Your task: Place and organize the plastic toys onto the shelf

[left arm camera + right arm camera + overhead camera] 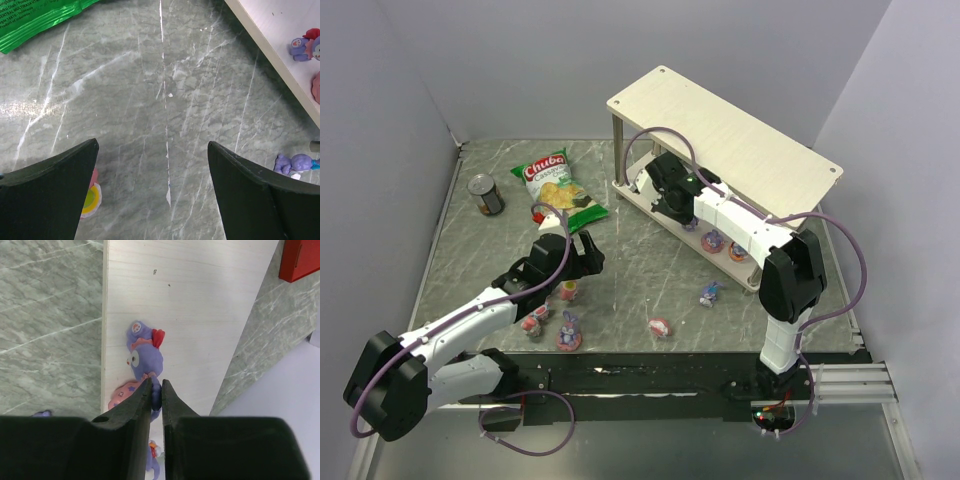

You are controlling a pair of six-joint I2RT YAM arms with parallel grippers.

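The shelf stands at the back right. My right gripper reaches over its lower board and is shut on a purple bunny-eared toy, which rests on the board beside a pink toy. Two more toys sit on the lower board. My left gripper is open and empty above the table. A pink-and-yellow toy lies by its left finger and a purple toy beyond its right. Several toys lie on the table, among them a pink one, a purple one and a pink-red one.
A green chip bag lies at the back centre and also shows in the left wrist view. A dark can stands at the back left. Grey walls close the table on three sides. Shelf posts stand at the corners.
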